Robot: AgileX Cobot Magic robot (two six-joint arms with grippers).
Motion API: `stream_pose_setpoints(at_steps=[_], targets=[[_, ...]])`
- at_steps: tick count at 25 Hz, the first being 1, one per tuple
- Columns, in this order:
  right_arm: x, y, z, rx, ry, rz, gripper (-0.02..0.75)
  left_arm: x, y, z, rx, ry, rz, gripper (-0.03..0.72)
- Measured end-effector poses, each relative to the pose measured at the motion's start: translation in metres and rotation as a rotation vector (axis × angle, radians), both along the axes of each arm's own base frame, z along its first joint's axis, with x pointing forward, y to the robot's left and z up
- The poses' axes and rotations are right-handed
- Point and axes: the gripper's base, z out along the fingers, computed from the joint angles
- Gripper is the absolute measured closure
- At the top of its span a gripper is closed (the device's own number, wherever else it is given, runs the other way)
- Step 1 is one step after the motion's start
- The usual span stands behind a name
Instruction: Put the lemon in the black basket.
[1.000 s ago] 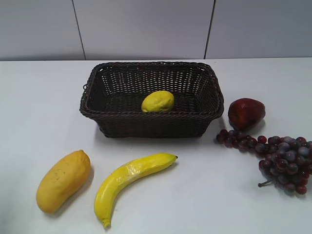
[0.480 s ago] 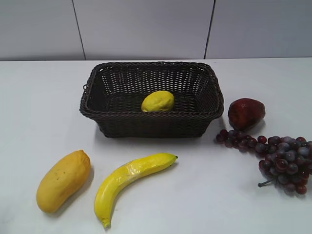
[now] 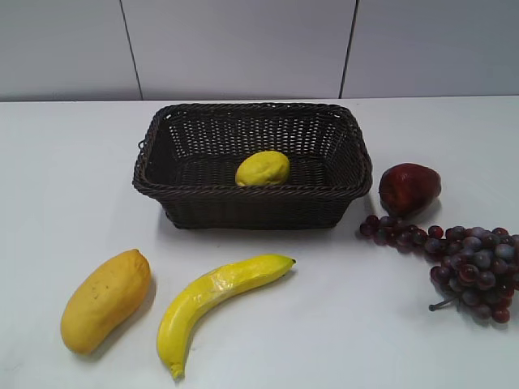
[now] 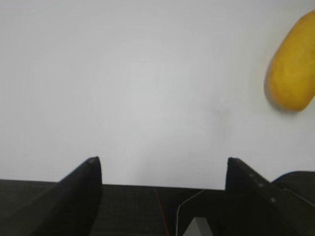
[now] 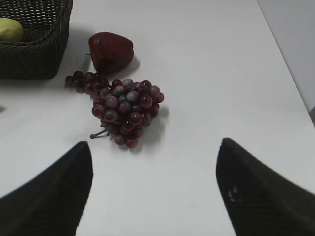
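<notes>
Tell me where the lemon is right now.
The lemon lies inside the black basket, near the middle of its front wall in the exterior view; the right wrist view shows it at top left.

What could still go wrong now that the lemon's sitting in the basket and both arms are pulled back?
Not much. The lemon lies inside the basket, close to its near wall, so a bump to the basket might shift it. The right gripper is open in front of the grapes and red fruit; a low sweep could scatter them. The left gripper, also open, has the mango nearby.

No readable text or labels.
</notes>
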Motion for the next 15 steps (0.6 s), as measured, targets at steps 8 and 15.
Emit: stream_pose_setpoints(at_steps=[8, 15], targets=[[0.0, 0.0, 0.0, 0.0, 0.0, 0.0, 0.147, -0.03, 0.002, 0.009, -0.013, -0.208, 0.0, 0.111], [0.0, 0.0, 0.0, 0.0, 0.0, 0.0, 0.147, -0.056, 0.004, 0.012, -0.021, -0.38, 0.001, 0.119]])
